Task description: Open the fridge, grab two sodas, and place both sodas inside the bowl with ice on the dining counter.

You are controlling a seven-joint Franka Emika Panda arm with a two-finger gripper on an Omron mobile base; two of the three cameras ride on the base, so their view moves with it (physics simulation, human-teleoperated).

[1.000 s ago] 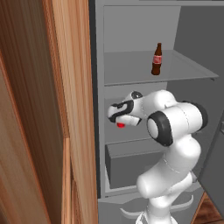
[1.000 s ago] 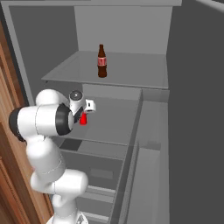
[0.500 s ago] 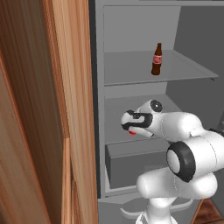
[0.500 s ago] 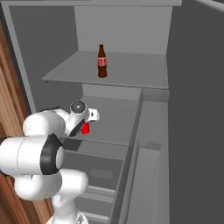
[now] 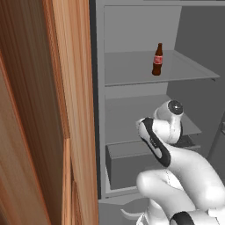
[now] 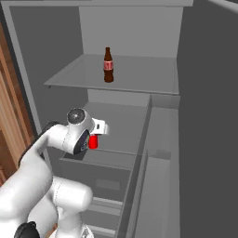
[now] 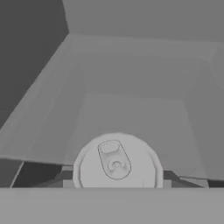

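The end effector [image 6: 95, 138] is closed on the small red can with a silver top [image 6: 93, 142], centre-left of the right base view. The slim dark brown bottle with a red label [image 6: 108, 65] stands upright on the upper grey shelf [image 6: 139, 79] of the open grey fridge [image 6: 204, 116], above and slightly right of the end effector.

The fridge [image 6: 195, 93] stands open, plain grey inside, with grey shelves and a drawer [image 5: 132, 169] low down. The slim dark brown bottle [image 6: 108, 65] with a red label stands upright on the upper shelf [image 6: 139, 76], near its middle. The small red can [image 6: 93, 142], silver top [image 7: 116, 165] with pull tab, hangs upright above the lower shelf's front edge.
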